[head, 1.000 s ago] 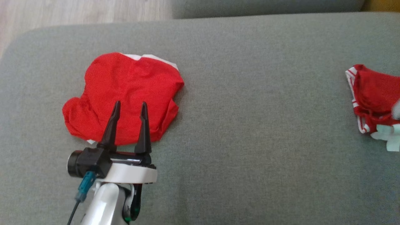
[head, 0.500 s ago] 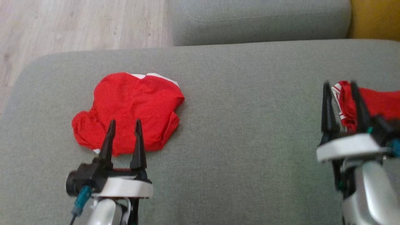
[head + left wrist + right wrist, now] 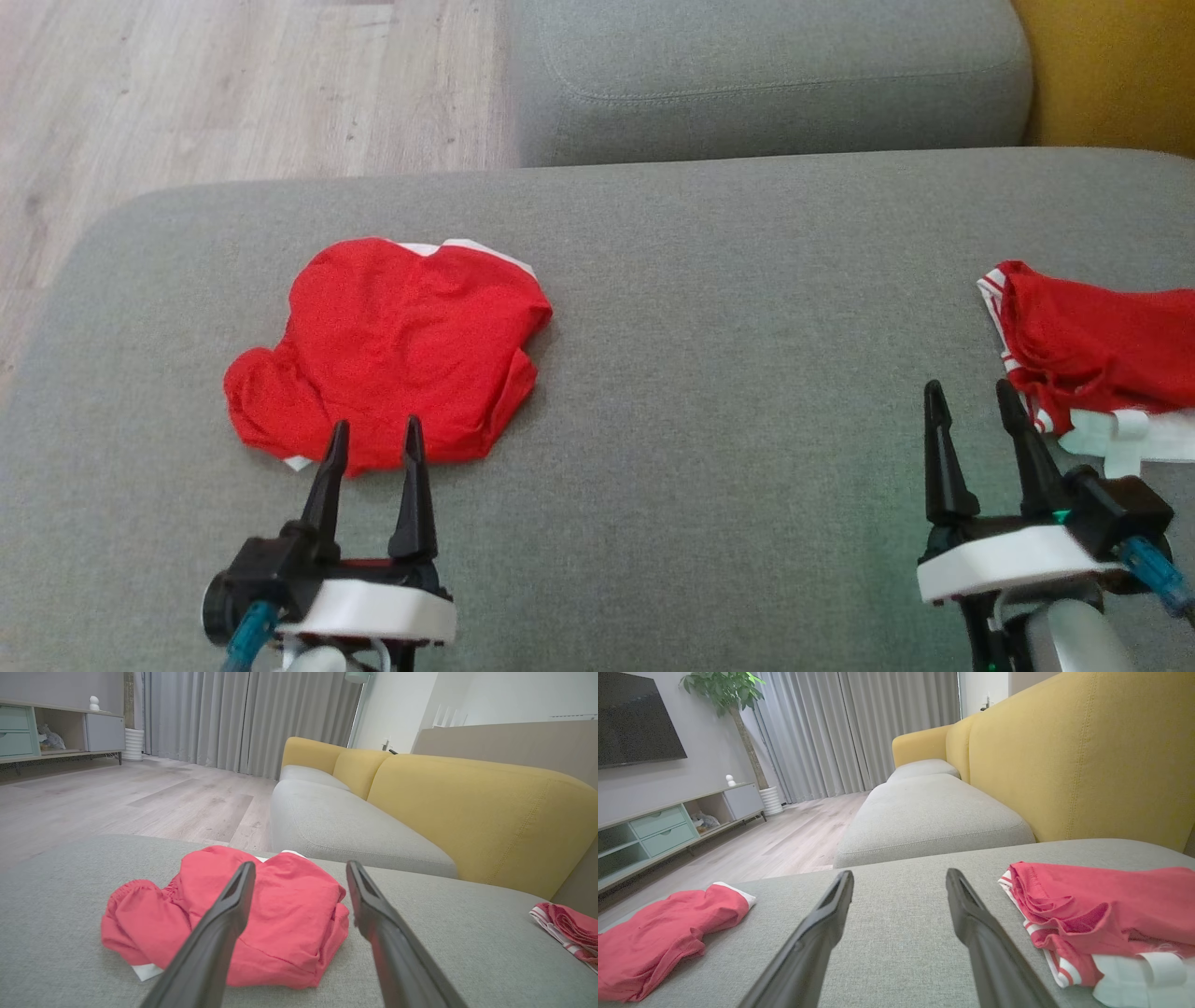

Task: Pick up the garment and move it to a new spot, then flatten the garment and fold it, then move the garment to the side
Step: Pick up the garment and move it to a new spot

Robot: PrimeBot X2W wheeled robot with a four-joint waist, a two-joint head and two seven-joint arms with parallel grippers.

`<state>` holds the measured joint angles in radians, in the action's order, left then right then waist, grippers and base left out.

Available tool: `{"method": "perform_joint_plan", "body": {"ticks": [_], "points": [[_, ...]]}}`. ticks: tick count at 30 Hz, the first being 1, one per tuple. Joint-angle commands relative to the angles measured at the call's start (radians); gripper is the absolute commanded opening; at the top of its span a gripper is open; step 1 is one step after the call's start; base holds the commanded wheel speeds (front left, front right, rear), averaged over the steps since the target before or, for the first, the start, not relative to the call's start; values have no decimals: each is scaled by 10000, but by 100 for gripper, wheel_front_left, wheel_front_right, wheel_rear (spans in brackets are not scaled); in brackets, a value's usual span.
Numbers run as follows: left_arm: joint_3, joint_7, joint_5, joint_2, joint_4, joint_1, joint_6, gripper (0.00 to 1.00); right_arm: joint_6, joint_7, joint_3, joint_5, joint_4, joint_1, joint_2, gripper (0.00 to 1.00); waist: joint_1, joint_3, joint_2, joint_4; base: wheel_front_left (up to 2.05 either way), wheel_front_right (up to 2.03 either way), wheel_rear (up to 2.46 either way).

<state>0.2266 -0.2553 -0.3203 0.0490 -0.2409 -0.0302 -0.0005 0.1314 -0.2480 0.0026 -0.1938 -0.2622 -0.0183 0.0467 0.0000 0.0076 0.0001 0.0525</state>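
Left gripper (image 3: 374,425), right gripper (image 3: 970,385): released. Open cushion (image 3: 728,373) centre frame between red garment (image 3: 392,350) and striped garment (image 3: 1092,350) at right edge. Right wrist view: television (image 3: 635,718) upper left.

A: You are looking at the striped garment (image 3: 1092,350) in the head view. Its right part is running off the picture's edge, so you are not seeing all of it.
B: And the white piece (image 3: 1130,434) lying against it?
A: That is getting cut off too, so you are only guessing what it is.
B: What about the red garment (image 3: 392,345)?
A: The left gripper (image 3: 375,425) is covering a bit of its near edge. In the right wrist view its left end is being cut off.
B: And the shelf (image 3: 105,732) in the left wrist view?
A: The things sitting in it are looking too small to name.
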Motion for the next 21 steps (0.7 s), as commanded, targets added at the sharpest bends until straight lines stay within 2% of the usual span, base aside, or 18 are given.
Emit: {"method": "perform_joint_plan", "body": {"ticks": [1, 12, 21], "points": [[-347, -65, -49, 12, 277, -222, -21, 100, -7, -133, 315, -54, 374, -178, 37, 100, 0, -16, -1, -15, 0, 0, 0], [-244, -65, -67, 12, 292, -316, -19, 100, -7, -136, 359, 15, 577, -88, 36, 100, 0, 40, -1, 111, 0, 0, 0], [-200, -65, -72, 12, 215, -329, 63, 100, -7, -137, 888, 97, 724, 174, 36, 100, 0, -101, -1, 1254, 0, 0, 0]]}}
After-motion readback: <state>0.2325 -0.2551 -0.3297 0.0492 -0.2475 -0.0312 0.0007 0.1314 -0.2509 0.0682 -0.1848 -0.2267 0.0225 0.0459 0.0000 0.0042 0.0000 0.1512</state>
